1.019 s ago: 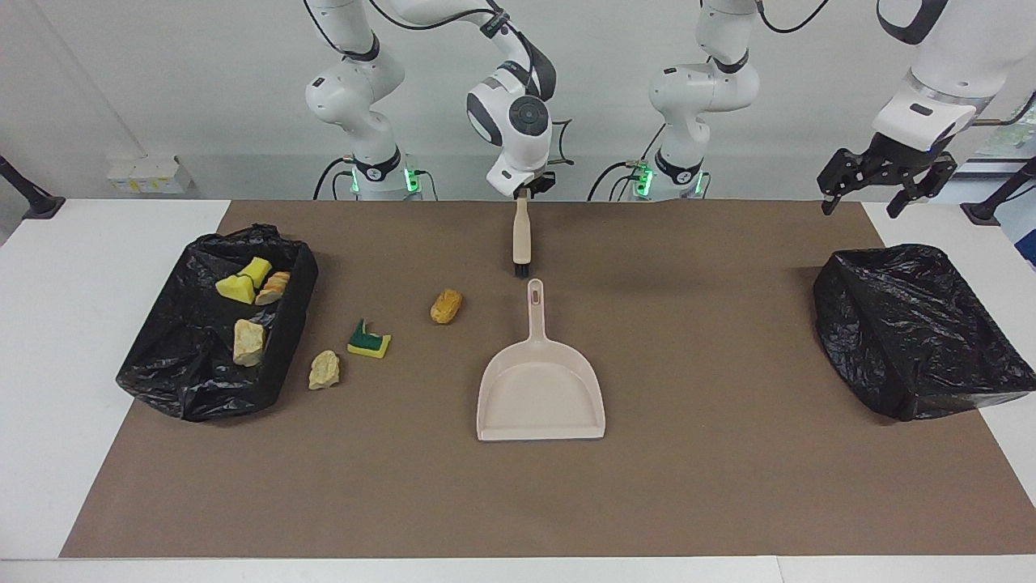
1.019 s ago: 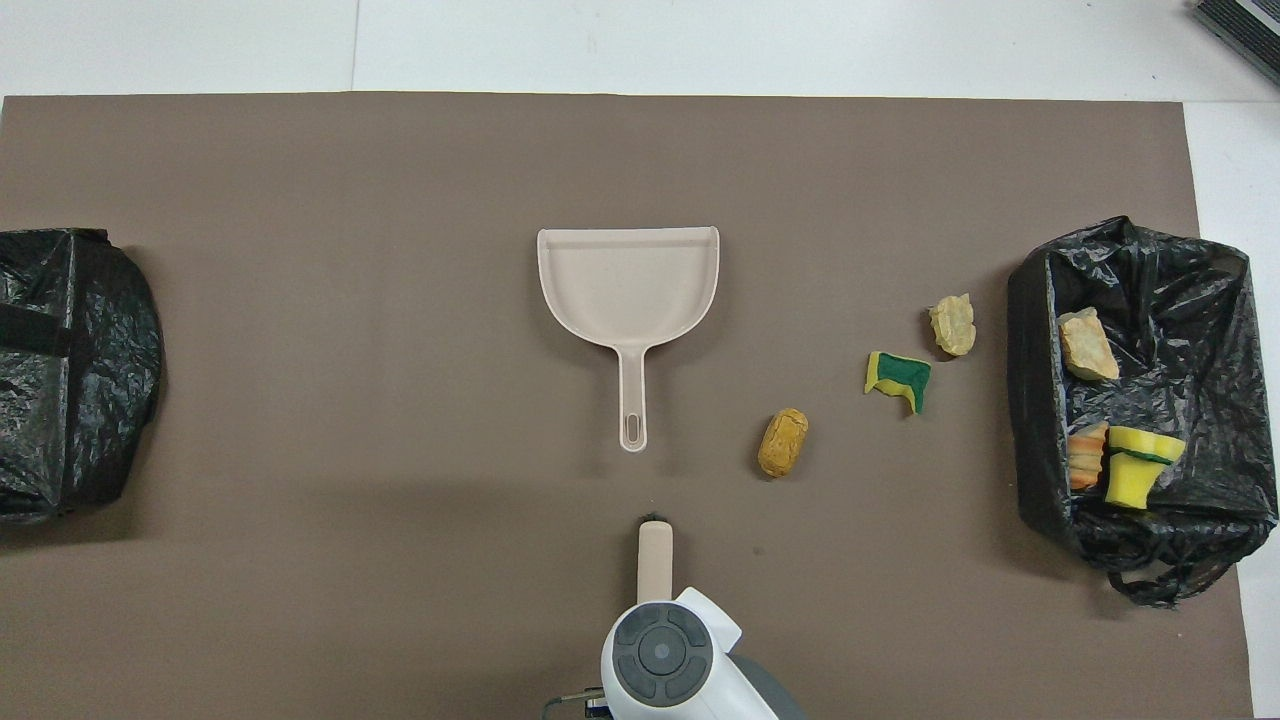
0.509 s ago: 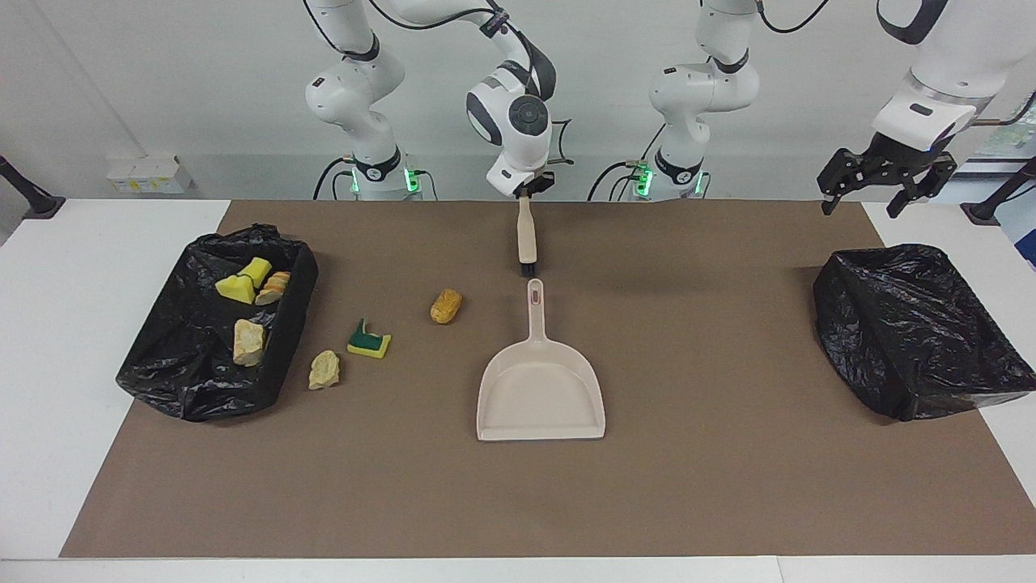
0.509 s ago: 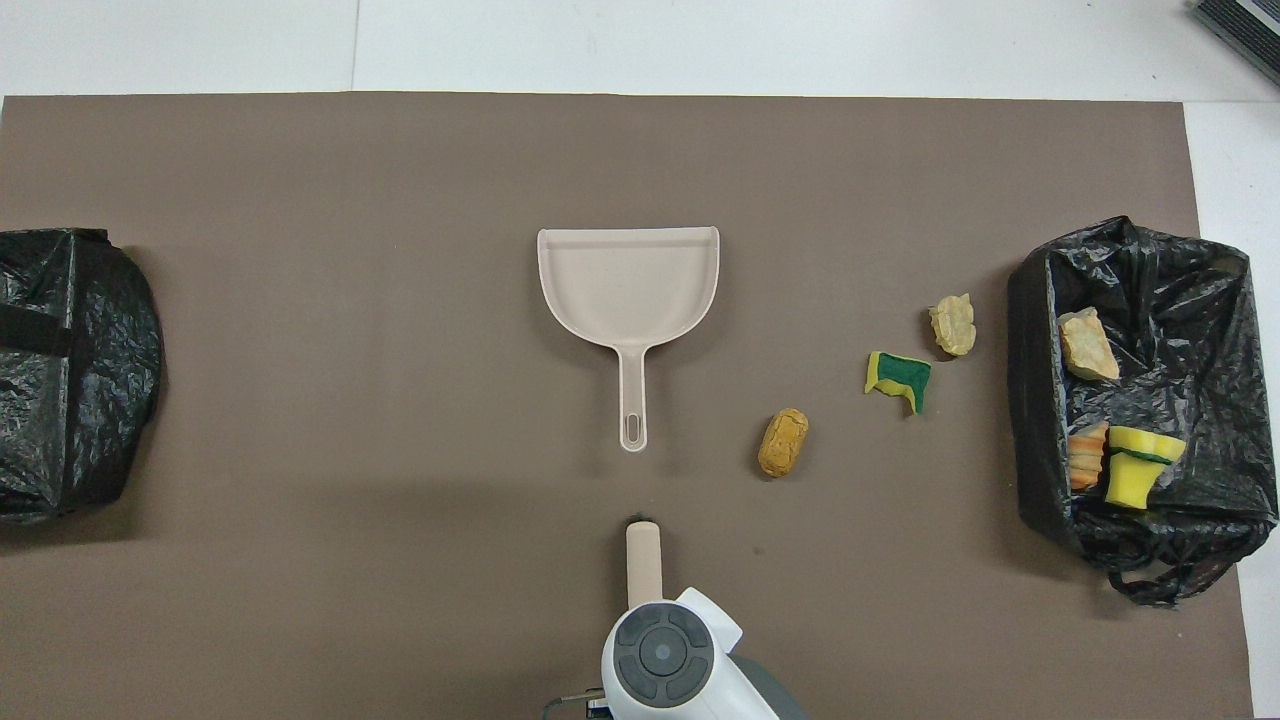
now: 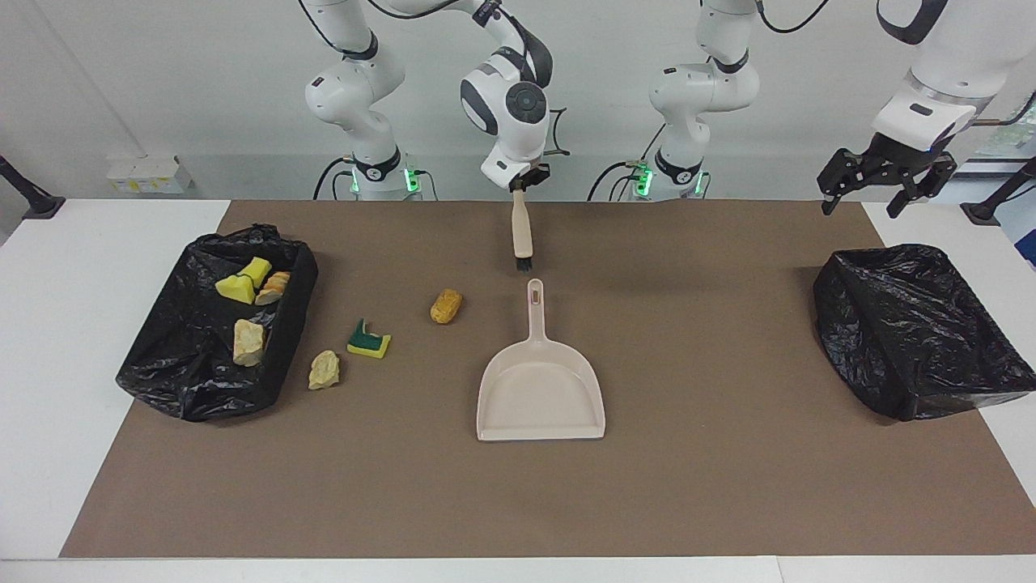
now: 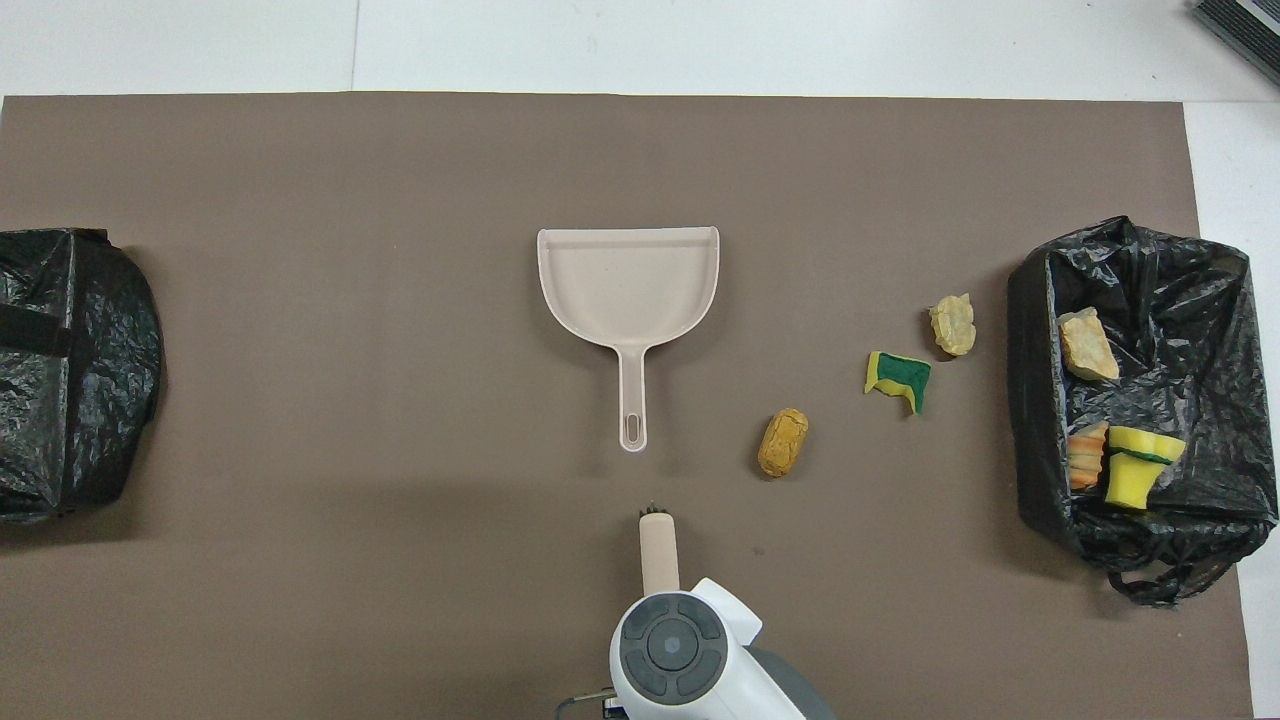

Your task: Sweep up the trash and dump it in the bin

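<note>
- Over the brown mat, near the robots' edge, the right gripper [image 5: 518, 188] was clamped on the top of a beige, black-bristled brush [image 5: 521, 231] hanging bristles-down.
- Just beside it lay a beige plastic dustpan [image 5: 541, 389], handle toward the robots.
- Three scraps of trash [image 5: 368, 340] lay on the mat; four sat in the black bin bag [image 5: 194, 372].
- The left gripper [image 5: 882, 194] hung with fingers apart over the mat's corner, near the second black bag [image 5: 914, 332].

White table [image 5: 48, 340], brown mat [image 5: 688, 486]; dustpan [image 5: 541, 401], scraps [image 5: 368, 340], two bags [image 5: 914, 332]
</note>
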Tool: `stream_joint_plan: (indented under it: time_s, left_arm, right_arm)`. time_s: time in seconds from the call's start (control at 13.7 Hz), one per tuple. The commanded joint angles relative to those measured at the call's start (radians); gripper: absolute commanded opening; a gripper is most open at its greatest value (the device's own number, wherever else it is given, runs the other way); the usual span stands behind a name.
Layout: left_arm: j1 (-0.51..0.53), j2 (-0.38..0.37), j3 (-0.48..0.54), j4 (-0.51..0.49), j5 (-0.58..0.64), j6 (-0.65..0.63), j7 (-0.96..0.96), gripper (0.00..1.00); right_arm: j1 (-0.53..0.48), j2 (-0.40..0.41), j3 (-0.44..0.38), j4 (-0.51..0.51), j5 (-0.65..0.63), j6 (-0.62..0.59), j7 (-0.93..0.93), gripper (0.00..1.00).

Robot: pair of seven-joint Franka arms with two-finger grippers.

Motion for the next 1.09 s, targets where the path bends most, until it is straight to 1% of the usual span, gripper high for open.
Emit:
stream_joint_plan:
  time_s: [0.0,0.22,0.36,0.51,0.73,0.87,1.02]
  left_arm:
    - [0.011,-0.006,-0.005,0.012,-0.011,-0.025,0.008,1.00]
    - [0.011,-0.006,-0.005,0.012,-0.011,-0.025,0.008,1.00]
    - [0.011,-0.006,-0.005,0.012,-0.011,-0.025,0.008,1.00]
    - [0.011,-0.006,-0.005,0.012,-0.011,-0.025,0.008,1.00]
    - [0.011,-0.006,-0.005,0.012,-0.011,-0.025,0.008,1.00]
    - [0.011,-0.006,-0.005,0.012,-0.011,-0.025,0.008,1.00]
    - [0.011,-0.006,-0.005,0.012,-0.011,-0.025,0.008,1.00]
  right_arm:
    - [-0.054,-0.011,0.001,0.080,-0.082,-0.131,0.018,0.00]
    - [-0.106,-0.009,0.001,0.145,-0.186,-0.252,0.012,0.00]
    - [-0.148,-0.003,0.001,0.186,-0.231,-0.305,0.000,0.00]
    - [-0.182,0.012,0.005,0.228,-0.305,-0.346,-0.018,0.00]
    - [-0.243,0.032,0.005,0.242,-0.404,-0.377,-0.077,0.00]
    - [-0.290,0.043,0.006,0.251,-0.476,-0.418,-0.142,0.00]
    - [-0.335,0.054,0.005,0.251,-0.536,-0.423,-0.193,0.00]
